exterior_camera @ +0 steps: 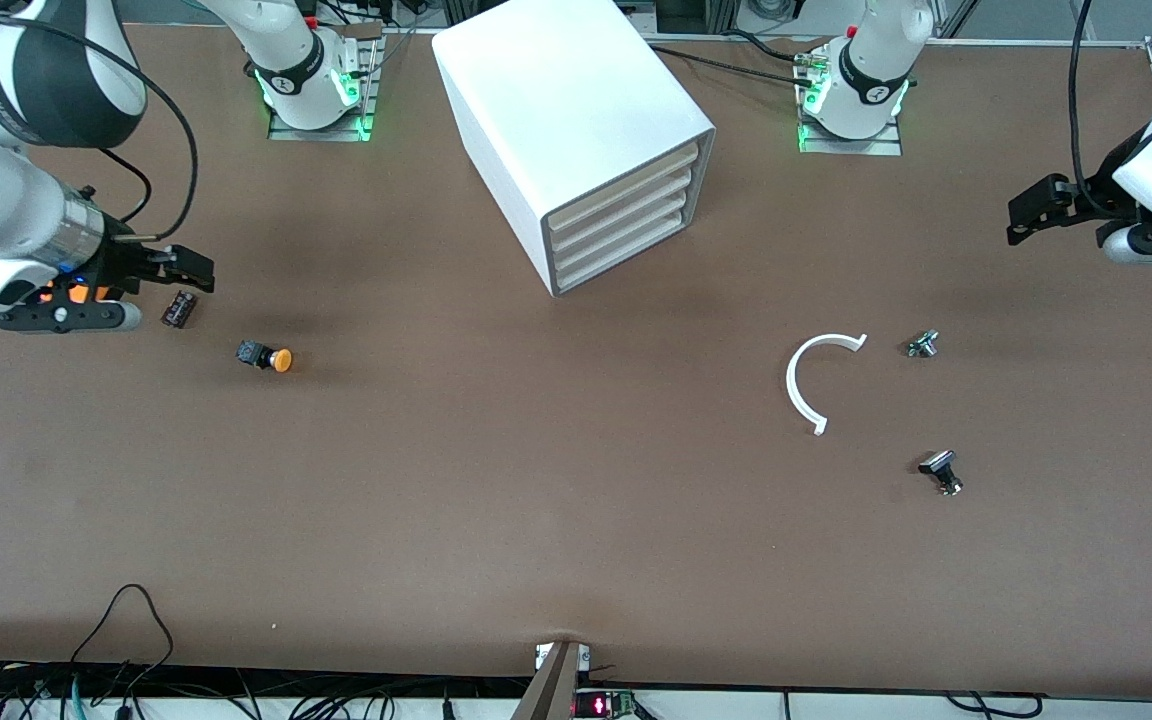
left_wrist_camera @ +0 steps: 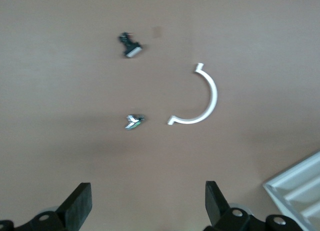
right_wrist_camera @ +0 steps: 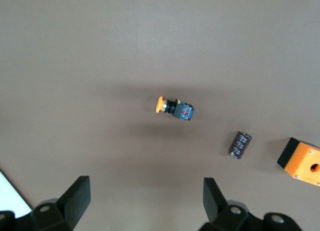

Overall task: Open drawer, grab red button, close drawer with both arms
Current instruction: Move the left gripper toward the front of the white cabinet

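The cabinet (exterior_camera: 576, 130) sits at twelve o'clock on the table, its bottom drawer (exterior_camera: 626, 253) shut. No red button shows; possibly it's inside. The left gripper (exterior_camera: 1026, 215) at three o'clock and the right gripper (exterior_camera: 186, 272) at nine both hover spread wide, holding nothing.

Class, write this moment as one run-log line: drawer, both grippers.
drawer: shut, lowest in cabinet | left gripper: open, empty, above table | right gripper: open, empty, over dark cylinder
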Robot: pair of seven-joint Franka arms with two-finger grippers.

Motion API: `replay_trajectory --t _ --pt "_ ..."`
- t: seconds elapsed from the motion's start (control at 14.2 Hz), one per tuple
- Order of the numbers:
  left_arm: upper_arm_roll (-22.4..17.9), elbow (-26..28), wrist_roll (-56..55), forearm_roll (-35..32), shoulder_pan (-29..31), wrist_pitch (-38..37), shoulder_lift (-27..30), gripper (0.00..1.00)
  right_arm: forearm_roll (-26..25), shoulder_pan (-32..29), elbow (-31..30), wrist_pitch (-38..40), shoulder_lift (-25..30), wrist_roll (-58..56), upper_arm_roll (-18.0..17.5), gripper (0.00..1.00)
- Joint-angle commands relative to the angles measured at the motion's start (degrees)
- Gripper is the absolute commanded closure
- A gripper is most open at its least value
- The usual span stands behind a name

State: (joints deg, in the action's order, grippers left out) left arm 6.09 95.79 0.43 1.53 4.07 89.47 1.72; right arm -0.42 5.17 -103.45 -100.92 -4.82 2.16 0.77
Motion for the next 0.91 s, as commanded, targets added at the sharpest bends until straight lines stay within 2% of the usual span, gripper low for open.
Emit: replay_trajectory --t 0.0,0.14,0.35,0.49,0.84 --pt "2.1 -4.5 0.2 -0.7 -1.2 -1.4 -5.8 0.0 1.4 0.1 3.4 -0.1 -1.0 -0.1 0.4 0.0" --pt "3.9 -4.7 -0.1 -1.2 -1.6 -1.0 -8.8 0.0 1.5 1.1 4.8 0.2 -1.1 -0.1 0.3 0.0" --pt "4.5 -3.0 1.4 -0.7 -1.4 -1.5 -15.8 0.0 1.4 1.3 5.3 0.3 -1.7 -0.5 0.4 0.0" --pt "5.9 -0.9 2.3 2.0 -1.5 -1.3 -19.6 0.0 1.4 1.1 6.3 0.6 -2.6 -0.8 0.5 0.0" --pt "6.2 7.5 6.0 25.7 -3.8 -0.8 -26.8 0.0 1.2 2.1 6.5 0.6 -3.6 -2.5 0.4 0.0"
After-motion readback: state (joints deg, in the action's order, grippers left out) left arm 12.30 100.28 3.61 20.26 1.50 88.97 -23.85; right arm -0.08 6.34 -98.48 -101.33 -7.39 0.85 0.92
